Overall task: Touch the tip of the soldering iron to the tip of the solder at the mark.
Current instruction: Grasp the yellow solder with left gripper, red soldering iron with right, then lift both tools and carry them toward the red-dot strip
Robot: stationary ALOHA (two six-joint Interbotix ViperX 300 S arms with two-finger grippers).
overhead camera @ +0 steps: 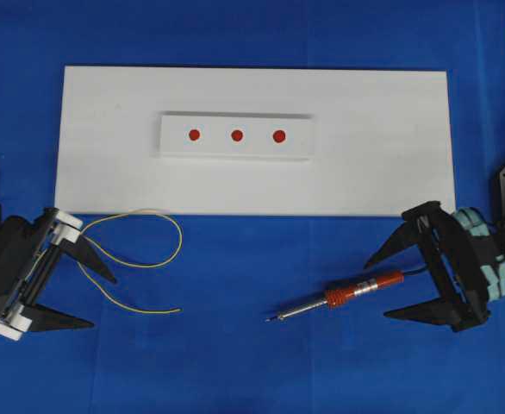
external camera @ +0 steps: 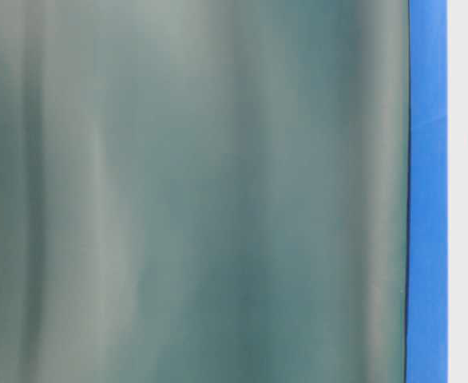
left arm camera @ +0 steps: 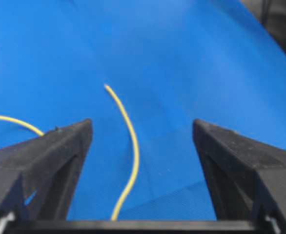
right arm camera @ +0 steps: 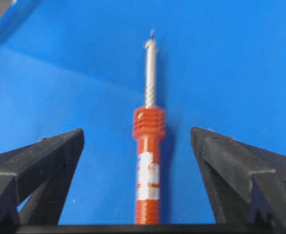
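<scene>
Blue worktop [overhead camera: 252, 362] spreading wide, open cloth between the two arms at the near side. White board [overhead camera: 390, 172] lying across the far half, straight near edge just beyond both arms, carrying a small raised strip [overhead camera: 296, 147] with three red marks [overhead camera: 236, 135] in a row. Left end effector [overhead camera: 104, 300] low at the left border, fingers spread wide, gripping nothing, straddling the solder [overhead camera: 140, 263], looped beside it, free end pointing right. Right end effector [overhead camera: 395, 285] mirrored at the right border, fully spread, empty, bracketing the handle of the soldering iron [overhead camera: 356, 293], flat on cloth, long axis slanting, tip aimed left toward the middle. Table-level view mostly blocked by a blur.
</scene>
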